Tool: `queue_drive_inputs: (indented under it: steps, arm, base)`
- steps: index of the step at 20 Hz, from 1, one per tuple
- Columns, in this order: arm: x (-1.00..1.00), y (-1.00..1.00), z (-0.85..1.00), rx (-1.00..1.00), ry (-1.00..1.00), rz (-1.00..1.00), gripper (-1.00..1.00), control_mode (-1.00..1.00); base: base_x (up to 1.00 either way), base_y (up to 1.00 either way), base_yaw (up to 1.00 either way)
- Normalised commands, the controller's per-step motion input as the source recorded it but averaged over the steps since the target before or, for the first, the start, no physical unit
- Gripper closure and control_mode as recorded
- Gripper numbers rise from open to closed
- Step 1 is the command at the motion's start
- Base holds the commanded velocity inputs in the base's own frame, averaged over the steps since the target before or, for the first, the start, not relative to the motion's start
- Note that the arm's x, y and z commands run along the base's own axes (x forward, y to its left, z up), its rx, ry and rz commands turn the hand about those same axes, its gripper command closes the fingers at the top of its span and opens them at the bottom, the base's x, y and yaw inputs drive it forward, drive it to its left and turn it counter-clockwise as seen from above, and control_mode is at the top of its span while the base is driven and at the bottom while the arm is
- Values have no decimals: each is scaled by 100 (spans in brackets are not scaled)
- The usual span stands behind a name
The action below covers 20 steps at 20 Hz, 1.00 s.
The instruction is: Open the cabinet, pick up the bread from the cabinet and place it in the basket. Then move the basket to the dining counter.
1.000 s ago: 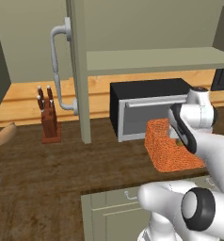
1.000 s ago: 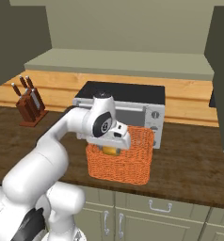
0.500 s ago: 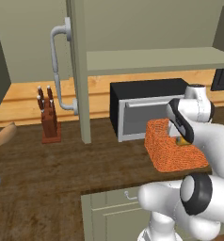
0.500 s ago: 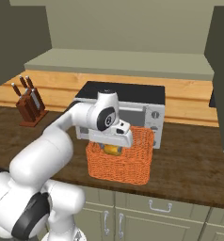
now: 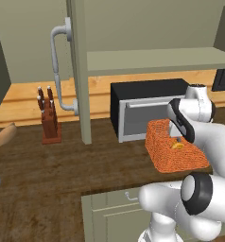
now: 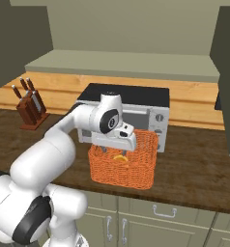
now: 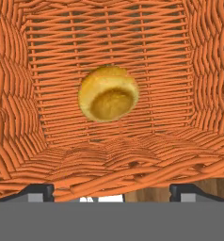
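Note:
The orange woven basket [image 5: 167, 156] [image 6: 118, 172] [image 7: 109, 42] stands on the dark wood kitchen top, right in front of the toaster oven. The small golden bread [image 7: 108, 93] [image 6: 120, 157] [image 5: 177, 145] lies loose on the basket's floor. My gripper [image 7: 111, 193] [image 6: 118, 147] hangs open just above the basket's rim, its fingertips [image 7: 36, 192] wide apart and clear of the bread. The cabinet [image 5: 79, 71] [image 6: 122, 65] stands open above, its shelf bare. The dining counter is out of view.
A black toaster oven [image 5: 147, 108] [image 6: 150, 108] sits close behind the basket. A knife block [image 5: 49, 118] [image 6: 30, 108] stands to the left. The open cabinet door with its curved handle [image 5: 57, 71] juts out over the counter. A wooden utensil [image 5: 3, 137] leans in a grey container far left.
The gripper has opened and let go of the bread, which now rests on the basket's floor. The hand has lifted slightly.

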Motion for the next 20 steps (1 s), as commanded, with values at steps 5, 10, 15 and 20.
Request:
queue_drive_inputs:
  steps: [5, 10, 15, 20]
  arm:
    - [-6, 0, 1, 0, 0, 0, -100, -100]
    - [-56, -15, 20, 0, -5, -9, -100, -100]
    - [-64, -25, 20, 0, -7, -17, -100, -100]
    - [-17, -36, 13, 1, 0, -19, -100, -100]
  base:
    - [0, 0, 0]
    - [0, 0, 0]
    - [0, 0, 0]
    - [0, 0, 0]
